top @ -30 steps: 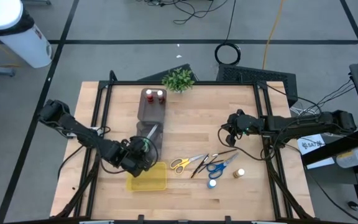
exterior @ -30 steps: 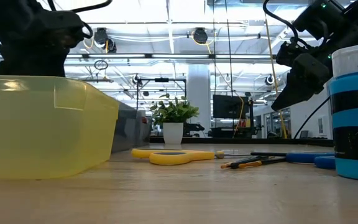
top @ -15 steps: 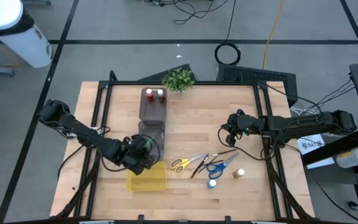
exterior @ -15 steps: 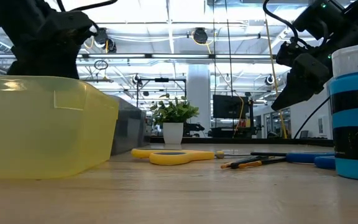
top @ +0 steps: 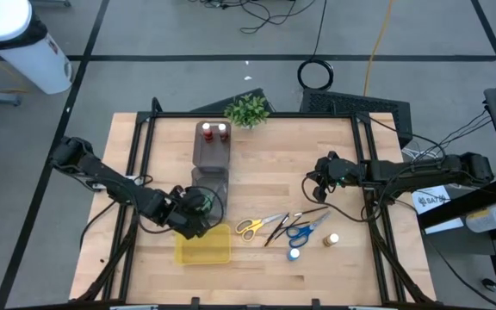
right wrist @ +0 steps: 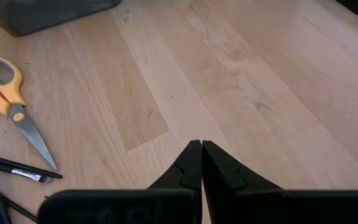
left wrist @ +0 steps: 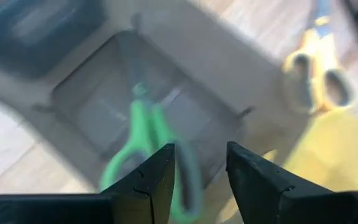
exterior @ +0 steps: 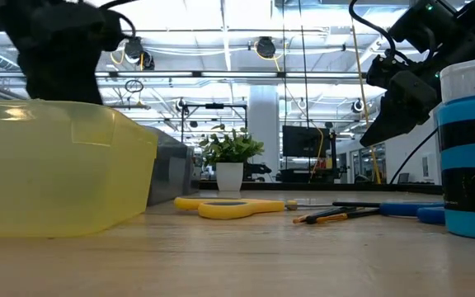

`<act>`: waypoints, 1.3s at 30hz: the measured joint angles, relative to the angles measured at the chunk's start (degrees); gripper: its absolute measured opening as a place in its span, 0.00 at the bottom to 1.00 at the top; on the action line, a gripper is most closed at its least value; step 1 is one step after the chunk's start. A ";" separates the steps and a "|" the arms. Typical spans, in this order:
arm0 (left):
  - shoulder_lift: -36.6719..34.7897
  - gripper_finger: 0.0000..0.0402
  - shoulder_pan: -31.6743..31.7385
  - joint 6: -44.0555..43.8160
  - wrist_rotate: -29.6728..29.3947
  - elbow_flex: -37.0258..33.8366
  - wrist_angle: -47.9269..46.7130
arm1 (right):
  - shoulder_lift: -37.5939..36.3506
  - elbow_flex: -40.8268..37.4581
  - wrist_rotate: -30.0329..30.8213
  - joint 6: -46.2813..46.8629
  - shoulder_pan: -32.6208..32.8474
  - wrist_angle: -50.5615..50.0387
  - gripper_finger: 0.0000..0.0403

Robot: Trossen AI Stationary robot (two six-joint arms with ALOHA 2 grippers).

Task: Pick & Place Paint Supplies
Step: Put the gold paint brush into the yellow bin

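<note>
Green-handled scissors point(left wrist: 145, 155) lie flat in the near compartment of the long dark grey organiser point(top: 211, 164). My left gripper point(left wrist: 199, 165) hangs open above them, touching nothing; in the high view it point(top: 195, 207) is over the organiser's near end. Two white-capped red bottles point(top: 214, 130) stand in the far compartment. Yellow scissors point(top: 250, 227), blue scissors point(top: 300, 230) and thin dark brushes point(top: 279, 226) lie on the table. A blue bottle with a white cap point(exterior: 468, 148) and another small bottle point(top: 331, 240) stand near them. My right gripper point(right wrist: 201, 152) is shut and hovers over bare wood point(top: 319, 185).
The yellow rectangular tray point(top: 203, 246) sits at the near edge, just beside the left gripper, and fills the left of the low view point(exterior: 56, 165). A small potted plant point(top: 247, 109) stands at the far edge. Bare wood lies between the organiser and the right gripper.
The left gripper has opened part way and barely moved. The scissors' grey blade that stuck out ahead of it over the organiser no longer shows in the high view.
</note>
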 joint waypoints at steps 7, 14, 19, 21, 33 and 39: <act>0.19 0.39 0.04 -6.44 -1.22 -1.64 -5.78 | 0.00 0.00 0.00 0.00 0.00 0.00 0.00; 0.20 0.39 1.26 -6.26 0.47 -4.70 -3.48 | 0.00 0.00 0.00 -0.02 0.00 0.82 0.00; 0.20 0.39 2.52 -3.80 0.57 -3.89 -3.55 | -0.02 0.00 -0.18 -0.02 0.00 2.42 0.00; 0.20 0.39 2.71 -2.60 0.08 -3.32 -3.37 | -0.02 0.00 -0.24 -0.02 0.00 2.45 0.00; 0.20 0.39 2.83 4.02 -1.55 -2.89 3.66 | 5.85 0.67 -4.90 -6.04 10.41 7.98 0.00; 0.20 0.39 3.13 4.57 -1.02 -2.89 4.28 | 15.52 8.28 -6.56 -6.78 18.56 0.81 0.00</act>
